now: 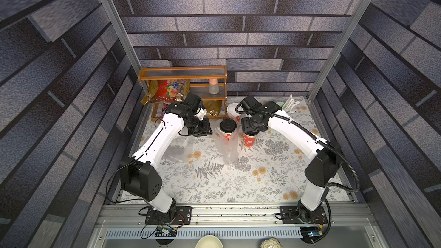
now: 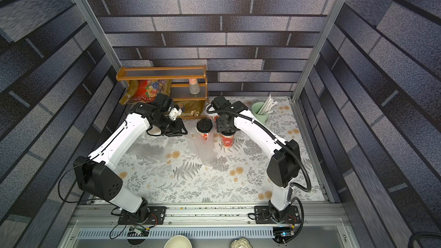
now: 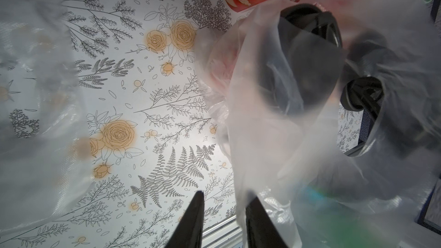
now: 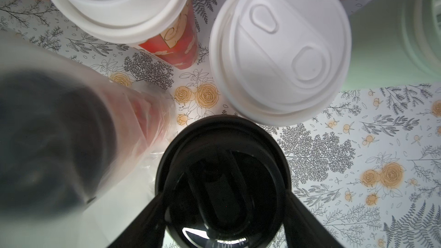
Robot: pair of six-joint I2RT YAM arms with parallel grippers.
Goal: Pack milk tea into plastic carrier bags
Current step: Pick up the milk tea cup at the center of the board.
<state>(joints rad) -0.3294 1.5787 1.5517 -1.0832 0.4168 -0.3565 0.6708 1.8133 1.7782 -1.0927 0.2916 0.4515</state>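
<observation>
**One cup bagged, a second between the right jaws**

In both top views a shelf [image 1: 183,75] stands at the back, left of centre. In front of it a flat bag [image 1: 177,150] lies on the tabletop [image 1: 238,187], partly under the left arm.

The left gripper [image 3: 226,194] hangs between the flat bag and the upright bag [image 1: 229,150]. Its jaws are a narrow gap apart, with bare tabletop showing between them. In the left wrist view the upright bag's film drapes over one finger [image 3: 262,230].

At centre, the upright bag holds a black-lidded cup [image 1: 228,126], which stands upright. Just right of it, outside the bag, a second black-lidded cup [image 1: 249,140] stands on the tabletop under the right gripper [image 4: 225,192]. Those jaws are wide, one on each side of the lid. Whether they press on the cup cannot be told.

Above that cup in the frame stands a white-lidded cup [image 1: 232,110]. The right wrist view shows a second white-lidded cup [image 4: 279,51] near it. A green straw cup [image 2: 260,113] stands furthest right.
</observation>
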